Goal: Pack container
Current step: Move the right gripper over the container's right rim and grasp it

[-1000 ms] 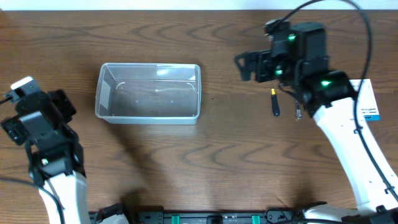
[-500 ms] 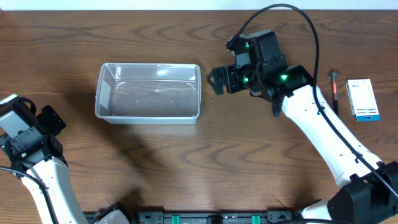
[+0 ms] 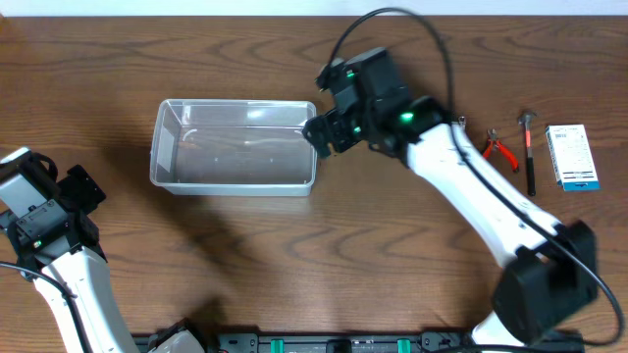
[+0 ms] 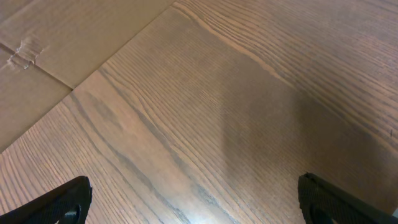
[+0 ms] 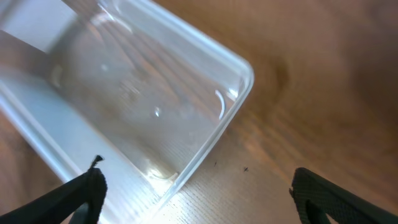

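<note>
While the clear plastic container (image 3: 235, 178) sits upright on the wooden table (image 3: 392, 265), its long sides run left to right in the overhead view. The right gripper (image 3: 320, 138) hovers at the container's right end, just above the short wall and near the far corner. Whether it touches the rim cannot be told from overhead. In the right wrist view the right gripper (image 5: 199, 198) has its two dark fingers spread wide at the lower edges of the frame, with nothing pinched between them. Below them lies a rounded corner of the container (image 5: 239, 71), wood grain showing through its bottom. The left gripper (image 3: 82, 191) is well away from the container, off its left end and toward the near side. From the left wrist camera the left gripper (image 4: 198, 202) is likewise spread wide and carries nothing, with only bare table under it. A tan surface (image 4: 43, 43) shows beyond the table edge. Well to the right of the container lie red-handled pliers (image 3: 502, 149), then a slim tool (image 3: 529, 152) with a dark shaft. Farthest out lies a white box (image 3: 572, 155) with blue print. All three lie flat on the table.
</note>
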